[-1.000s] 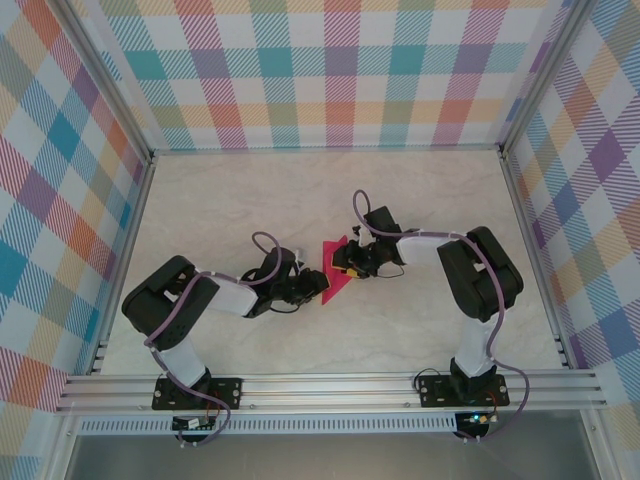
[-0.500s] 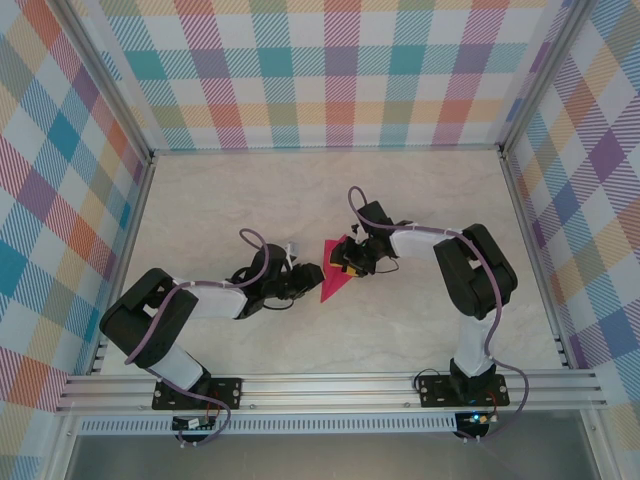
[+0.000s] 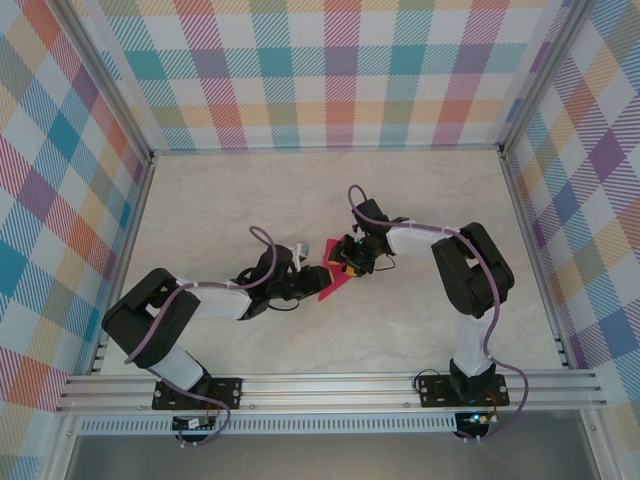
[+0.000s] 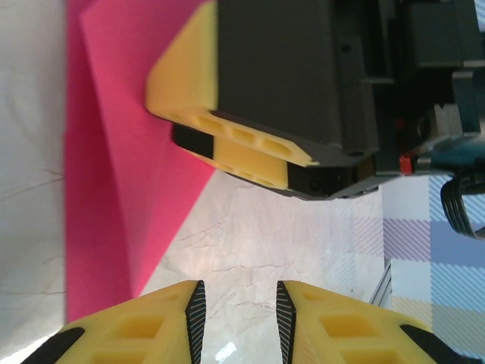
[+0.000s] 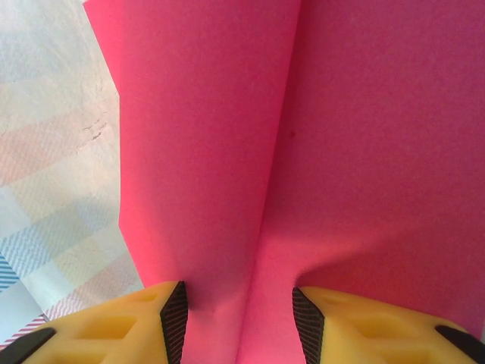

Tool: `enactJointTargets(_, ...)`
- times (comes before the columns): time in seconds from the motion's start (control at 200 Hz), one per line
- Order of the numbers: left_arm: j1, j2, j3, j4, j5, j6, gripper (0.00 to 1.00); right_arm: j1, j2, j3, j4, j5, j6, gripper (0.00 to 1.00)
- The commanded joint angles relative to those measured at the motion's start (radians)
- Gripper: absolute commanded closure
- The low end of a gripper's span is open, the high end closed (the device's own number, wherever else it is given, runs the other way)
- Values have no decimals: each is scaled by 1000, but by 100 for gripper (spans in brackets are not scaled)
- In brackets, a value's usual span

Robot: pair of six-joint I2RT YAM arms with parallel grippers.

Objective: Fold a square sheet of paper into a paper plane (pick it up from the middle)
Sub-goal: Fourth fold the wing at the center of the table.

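The pink-red sheet of paper (image 3: 333,286) lies on the table's middle, folded into a pointed wedge with a long crease (image 5: 284,114). My right gripper (image 3: 345,262) is low over it, jaws apart, and its fingertips (image 5: 170,311) rest on the paper (image 5: 364,136) on either side of the crease. My left gripper (image 3: 312,280) sits at the wedge's left edge. In the left wrist view that gripper (image 4: 240,303) is open over bare marble, with the paper (image 4: 106,152) to its left. The right gripper's yellow fingers (image 4: 189,83) lie just ahead on the paper.
The marble table (image 3: 250,200) is boxed in by plaid walls (image 3: 340,70) on three sides. An aluminium rail (image 3: 330,388) with both arm bases runs along the near edge. The two grippers are very close together over the paper.
My left arm has raised its gripper a little at the paper's edge, with its jaws a little wider. The right gripper has shifted slightly left on the paper.
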Motion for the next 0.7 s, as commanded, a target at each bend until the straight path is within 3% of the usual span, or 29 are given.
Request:
enactJointTargets(0.0, -19, 27, 48, -68, -25, 62, 67, -5, 113, -57, -149, 187, 18, 53)
enactJointTargets(0.31, -21, 96, 90, -128, -44, 92, 67, -5, 116, -50, -166, 190, 17, 54)
enactJointTargets(0.695, -20, 64, 97, -211, -150, 122, 73, -5, 119, -55, -168, 192, 6, 54)
